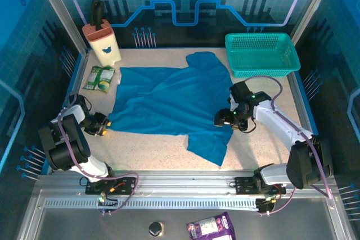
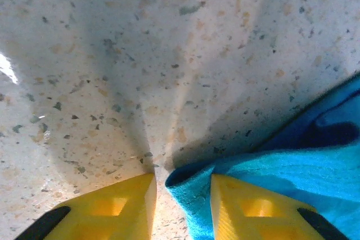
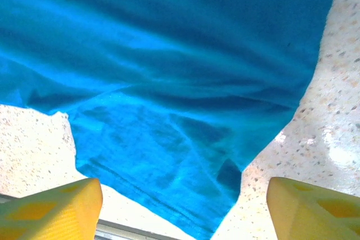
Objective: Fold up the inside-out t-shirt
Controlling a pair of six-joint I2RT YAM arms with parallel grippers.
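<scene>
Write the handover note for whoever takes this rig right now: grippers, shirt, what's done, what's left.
Left gripper: open, low over the table. The near-left corner of the t-shirt lies between its jaws, not yet pinched.
Right gripper: open wide over the t-shirt's right side, by the near sleeve, holding nothing.
T-shirt: spread out mid-table and wrinkled, one sleeve toward the far side, one toward the near edge.
Done: no fold visible.
Left: grip the cloth and make every fold.

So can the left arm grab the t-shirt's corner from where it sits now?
Probably yes: a corner of the blue t-shirt lies between the open fingers of the left gripper, with bare table around it.
</scene>
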